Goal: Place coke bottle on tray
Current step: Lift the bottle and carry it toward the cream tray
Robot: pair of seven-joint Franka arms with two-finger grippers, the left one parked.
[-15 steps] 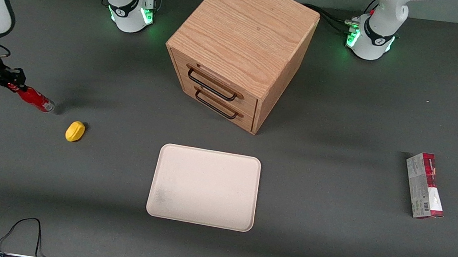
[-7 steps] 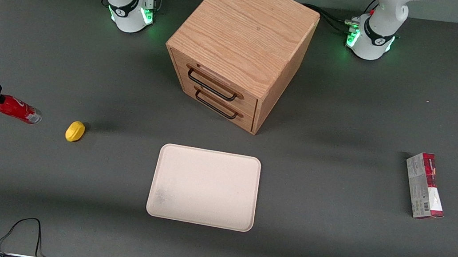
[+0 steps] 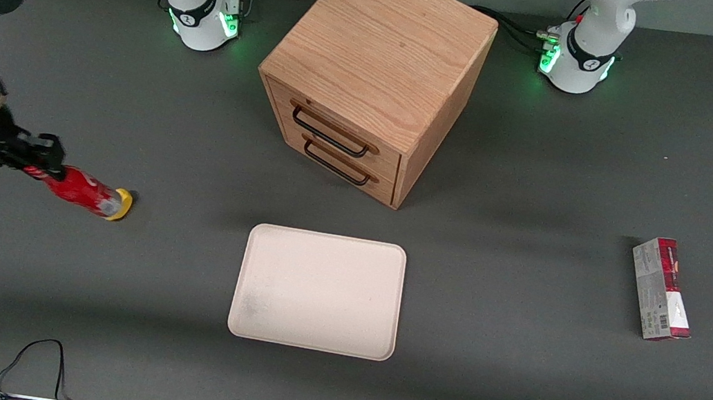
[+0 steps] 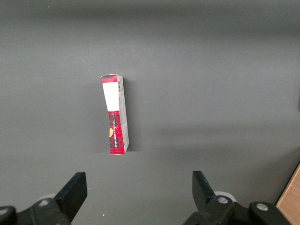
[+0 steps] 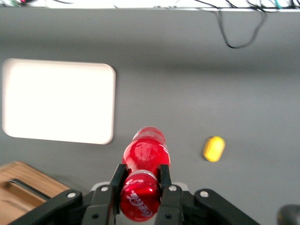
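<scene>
My right gripper (image 3: 41, 161) is shut on the neck of the coke bottle (image 3: 79, 190), a slim red bottle with a clear greyish base, held tilted above the table toward the working arm's end. In the right wrist view the gripper (image 5: 140, 180) clamps the bottle (image 5: 145, 154) just under its red cap. The cream tray (image 3: 317, 291) lies flat in front of the drawer cabinet, nearer the front camera, apart from the bottle. It also shows in the right wrist view (image 5: 56, 101).
A yellow lump (image 3: 124, 201) lies on the table, partly hidden by the bottle's base; it also shows in the right wrist view (image 5: 213, 148). A wooden drawer cabinet (image 3: 374, 77) stands mid-table. A red-and-grey carton (image 3: 661, 289) lies toward the parked arm's end. A black cable (image 3: 30, 363) lies near the front edge.
My gripper has swung out toward the table's end and then come back toward the tray with the bottle. The bottle's base now covers part of the yellow lump.
</scene>
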